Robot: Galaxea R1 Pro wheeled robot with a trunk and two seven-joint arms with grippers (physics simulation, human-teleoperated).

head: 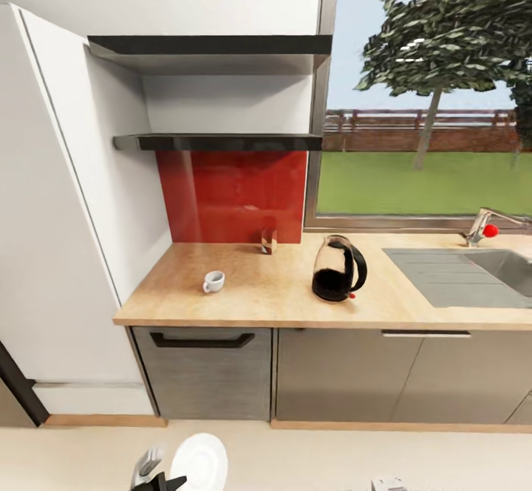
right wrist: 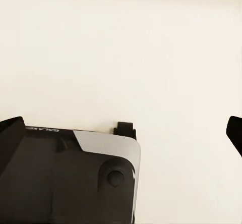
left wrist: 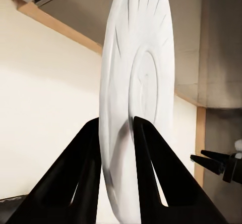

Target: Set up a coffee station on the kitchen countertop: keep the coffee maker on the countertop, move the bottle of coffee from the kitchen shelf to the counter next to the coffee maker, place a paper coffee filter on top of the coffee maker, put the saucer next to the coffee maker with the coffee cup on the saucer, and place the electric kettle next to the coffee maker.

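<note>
Saucer point(head: 198, 461) first: it hangs low in front of the robot, over the pale floor point(head: 332, 461), pinched at its rim by the left gripper point(left wrist: 117, 133), whose two black fingers point(left wrist: 85, 173) press on either face while the plate stands nearly on edge. It looks thin, stiff, glazed and light, so I judge it slippery and likely to chip; the rim is the only sensible hold, and a firm, steady one.

On the kitchen countertop point(head: 258, 295), going left to right, sit the coffee cup point(head: 213, 281), upright and alone, then a small dark jar point(head: 268, 240) against the red backsplash point(head: 233, 196), too blurred to name, then the electric kettle point(head: 338, 269), well apart from the cup. A sink point(head: 473, 273) follows.

The right gripper's fingertips sit at the right wrist view's edges, spread wide and empty.
</note>
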